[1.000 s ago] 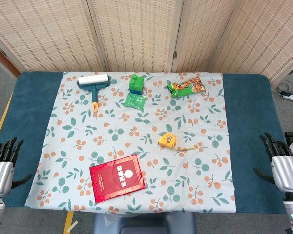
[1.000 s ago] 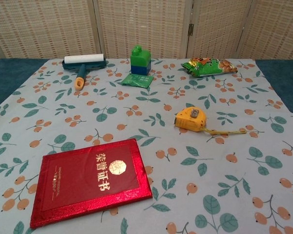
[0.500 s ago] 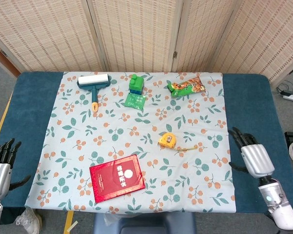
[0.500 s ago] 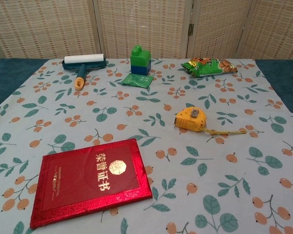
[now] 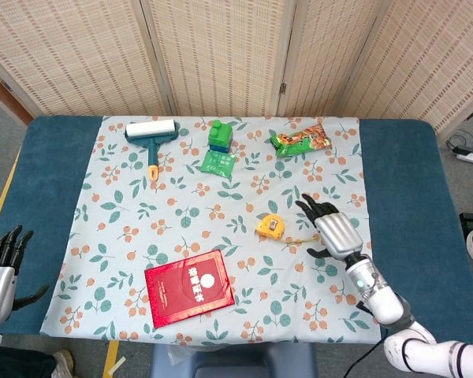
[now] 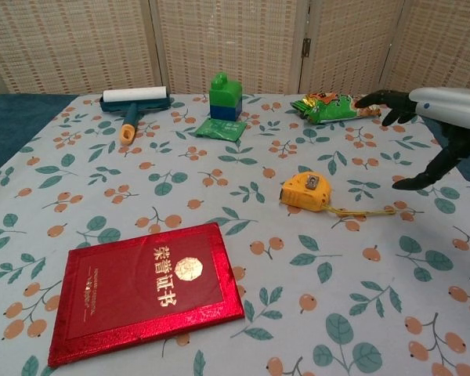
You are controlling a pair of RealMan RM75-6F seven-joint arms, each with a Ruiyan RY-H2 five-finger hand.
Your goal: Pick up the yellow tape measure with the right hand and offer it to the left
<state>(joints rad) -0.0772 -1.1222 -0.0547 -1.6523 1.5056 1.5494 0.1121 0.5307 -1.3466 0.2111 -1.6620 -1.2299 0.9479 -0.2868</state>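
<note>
The yellow tape measure (image 5: 270,227) (image 6: 305,192) lies on the floral cloth right of centre, its wrist cord lying out toward the right. My right hand (image 5: 335,232) (image 6: 435,117) hovers just right of it, fingers spread and empty, not touching it. My left hand (image 5: 1,264) stays at the table's left edge, fingers apart, holding nothing; the chest view does not show it.
A red booklet (image 5: 189,287) lies at the front. A lint roller (image 5: 152,135), a green block (image 5: 220,135) behind a green packet (image 5: 218,163), and a snack bag (image 5: 300,141) line the back. Blue table (image 5: 55,157) borders the cloth.
My right hand has swept in from the table's right edge to just beside the tape measure and now shows in the chest view. The left hand has barely moved.
</note>
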